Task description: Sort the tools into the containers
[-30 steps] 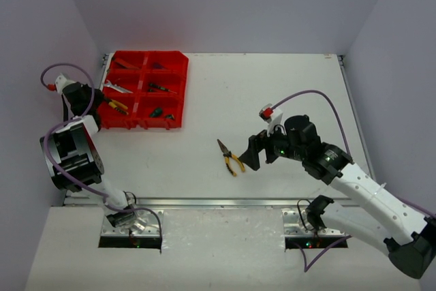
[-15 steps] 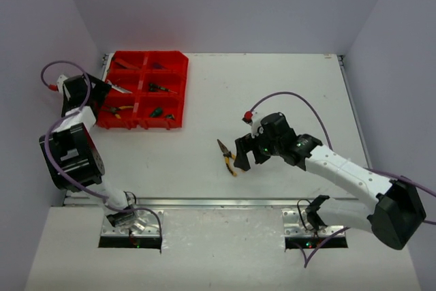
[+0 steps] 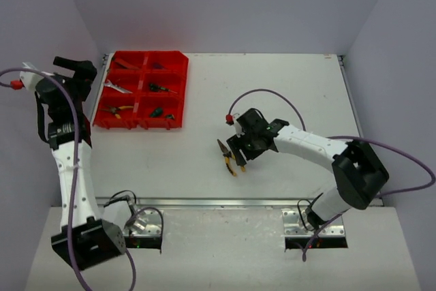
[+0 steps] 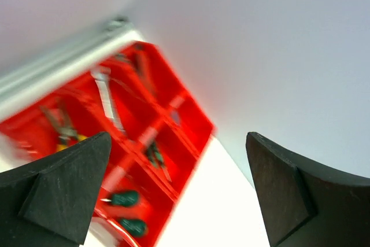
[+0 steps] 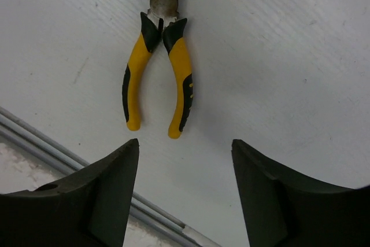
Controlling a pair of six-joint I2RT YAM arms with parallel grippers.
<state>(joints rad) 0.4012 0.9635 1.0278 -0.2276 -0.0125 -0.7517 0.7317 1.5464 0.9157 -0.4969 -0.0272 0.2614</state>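
While right fingers gape empty, pliers lie just ahead; left fingers wide.

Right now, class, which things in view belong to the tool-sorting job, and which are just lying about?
Job: loose yellow-handled pliers; red tray; silver wrench and green screwdrivers inside it.
Lying about: purple cable; metal rail at the near edge.

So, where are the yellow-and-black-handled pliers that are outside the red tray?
In the top view, the yellow-and-black-handled pliers lie on the white table, right of the red plastic tray, just in front of the open right gripper.
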